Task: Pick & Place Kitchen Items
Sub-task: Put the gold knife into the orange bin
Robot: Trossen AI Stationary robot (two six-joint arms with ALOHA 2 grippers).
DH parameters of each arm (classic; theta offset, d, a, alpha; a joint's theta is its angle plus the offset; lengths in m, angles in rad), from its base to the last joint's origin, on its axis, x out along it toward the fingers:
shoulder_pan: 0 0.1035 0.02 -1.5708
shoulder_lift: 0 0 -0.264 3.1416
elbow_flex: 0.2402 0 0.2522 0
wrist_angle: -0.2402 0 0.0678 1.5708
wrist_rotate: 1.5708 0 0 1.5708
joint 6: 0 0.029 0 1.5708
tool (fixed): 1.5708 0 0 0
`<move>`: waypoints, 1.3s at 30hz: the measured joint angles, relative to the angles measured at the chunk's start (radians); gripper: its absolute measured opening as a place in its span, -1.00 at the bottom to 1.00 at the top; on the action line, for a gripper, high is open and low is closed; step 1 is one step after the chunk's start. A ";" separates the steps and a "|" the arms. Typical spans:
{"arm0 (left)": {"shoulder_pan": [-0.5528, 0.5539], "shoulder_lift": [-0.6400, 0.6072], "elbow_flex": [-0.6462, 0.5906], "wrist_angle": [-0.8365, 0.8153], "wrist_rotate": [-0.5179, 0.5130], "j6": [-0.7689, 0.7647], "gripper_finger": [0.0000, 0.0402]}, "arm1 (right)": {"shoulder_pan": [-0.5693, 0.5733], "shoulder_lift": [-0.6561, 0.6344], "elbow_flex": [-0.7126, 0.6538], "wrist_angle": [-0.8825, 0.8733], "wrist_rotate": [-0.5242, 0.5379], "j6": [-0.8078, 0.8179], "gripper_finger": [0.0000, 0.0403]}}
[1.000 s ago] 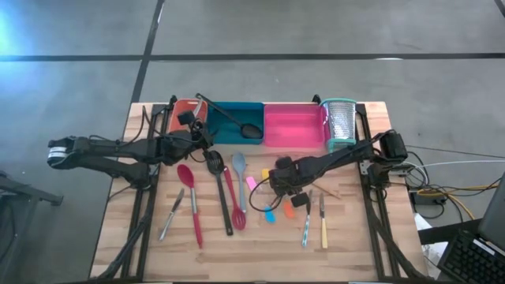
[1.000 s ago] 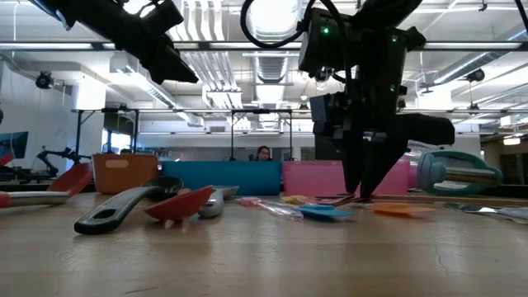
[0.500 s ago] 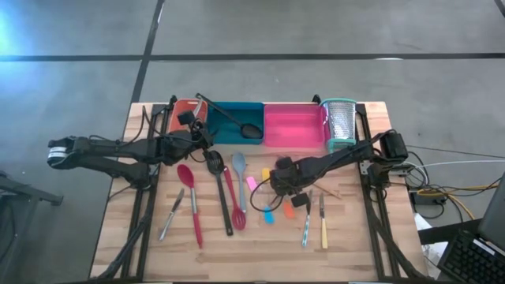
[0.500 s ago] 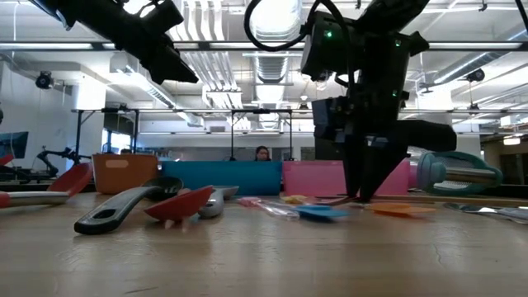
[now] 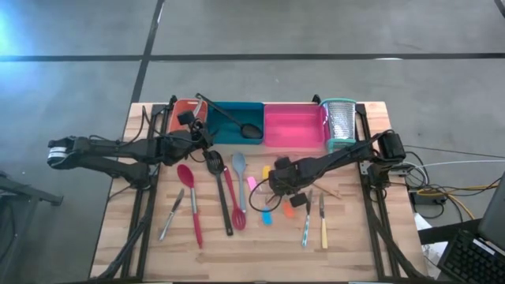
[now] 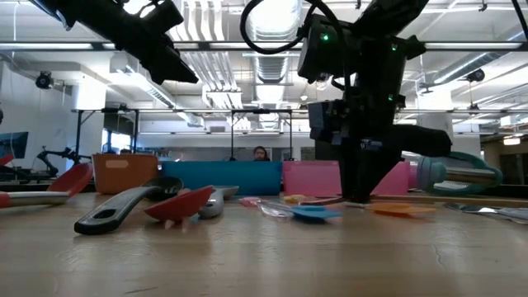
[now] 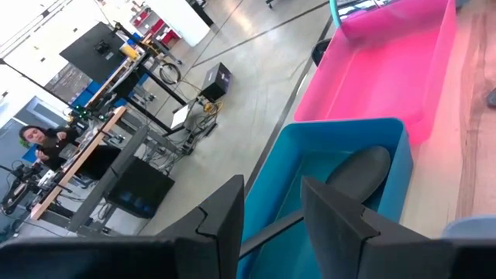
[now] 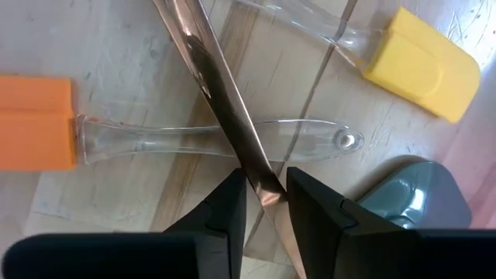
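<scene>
A slim, shiny copper-coloured metal utensil handle (image 8: pixel 225 116) lies on the wooden table (image 5: pixel 355 237), crossing over the clear handle of an orange-headed spatula (image 8: pixel 35 120). The right gripper (image 8: pixel 260 203) is down on it, its two dark fingers (image 8: pixel 225 209) standing at either side of the metal strip; whether they have clenched on it cannot be told. Close by lie a yellow-headed spatula with a clear handle (image 8: pixel 422 53) and the dark grey-green head of another utensil.

From above, the right gripper (image 5: pixel 280 180) sits in the middle of the table among the small tools: a pink one (image 5: pixel 252 183), a blue one (image 5: pixel 269 214) and an orange one (image 5: pixel 288 211). Two knives (image 5: pixel 314 221) lie just to the right of these, side by side. Left of a grey spoon (image 5: pixel 239 170) are a red spatula (image 5: pixel 235 207), a black slotted spatula (image 5: pixel 221 193), a red long-handled spoon (image 5: pixel 190 201) and a small metal knife (image 5: pixel 171 214), all roughly parallel.

Along the far edge stand an orange tray (image 5: pixel 183 107), a teal tray (image 5: pixel 237 114) and a pink tray (image 5: pixel 292 126), with a metal box grater with teal trim (image 5: pixel 340 122) at the right end. A black ladle (image 5: pixel 229 118) rests with its bowl in the teal tray (its handle slants up and out over the orange one). The left gripper (image 5: pixel 199 134) hangs above the table at that handle; in its wrist view the black handle (image 7: pixel 267 232) lies beyond its part-open fingers (image 7: pixel 333 225), which hold nothing.
</scene>
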 joint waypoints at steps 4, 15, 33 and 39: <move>0.000 0.000 0.000 0.000 0.000 0.000 -0.34 | 0.000 0.000 0.000 0.006 0.001 0.000 -0.72; 0.000 0.000 0.000 0.000 0.000 -0.004 -0.34 | 0.000 -0.003 0.058 -0.082 -0.023 0.053 -0.86; 0.000 0.000 -0.002 0.001 0.000 -0.004 -0.34 | 0.000 -0.018 0.081 -0.102 0.000 0.054 -0.97; 0.000 0.000 -0.003 0.001 0.000 -0.004 -0.34 | 0.000 -0.024 0.080 -0.105 -0.003 0.054 -0.97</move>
